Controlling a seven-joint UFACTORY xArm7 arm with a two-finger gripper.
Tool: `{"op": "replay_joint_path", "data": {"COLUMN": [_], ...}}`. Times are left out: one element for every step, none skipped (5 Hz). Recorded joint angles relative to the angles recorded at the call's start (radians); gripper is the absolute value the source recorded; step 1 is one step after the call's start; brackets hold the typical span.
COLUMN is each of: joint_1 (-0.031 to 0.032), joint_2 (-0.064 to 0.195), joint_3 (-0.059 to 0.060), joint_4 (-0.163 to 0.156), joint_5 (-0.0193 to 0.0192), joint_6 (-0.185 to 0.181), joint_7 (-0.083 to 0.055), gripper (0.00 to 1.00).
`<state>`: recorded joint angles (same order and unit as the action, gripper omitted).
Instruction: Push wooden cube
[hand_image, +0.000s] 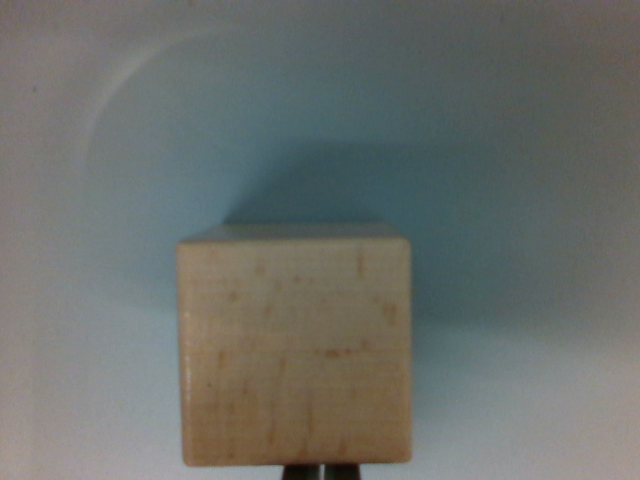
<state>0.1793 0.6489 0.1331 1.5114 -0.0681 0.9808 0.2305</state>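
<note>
Wood filled the lower middle of the wrist view: the cube, pale with small reddish flecks in its grain, sat squarely on a plain bluish-white desk. Its broad face looked toward the camera, and a thin strip of a second face showed along its upper edge. A soft shadow spread on the desk above the cube and toward the wrist view's right. At the bottom edge, just under the cube, two dark tips of the hand stood close together; whether they touched the cube, or were clenched, could not be told.
</note>
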Motion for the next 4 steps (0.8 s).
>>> {"op": "replay_joint_path", "data": {"joint_1": [0.0, -0.0003, -0.0003, -0.0006], "joint_2": [0.0, 0.019, 0.019, 0.035], "joint_3": [0.0, -0.002, -0.002, -0.004], "joint_4": [0.0, 0.031, 0.031, 0.058], "joint_5": [0.0, -0.0015, -0.0015, -0.0028], "joint_6": [0.0, 0.012, 0.012, 0.023], "joint_7": [0.0, -0.003, -0.003, -0.006], "gripper": [1.0, 1.0, 1.0, 1.0]}}
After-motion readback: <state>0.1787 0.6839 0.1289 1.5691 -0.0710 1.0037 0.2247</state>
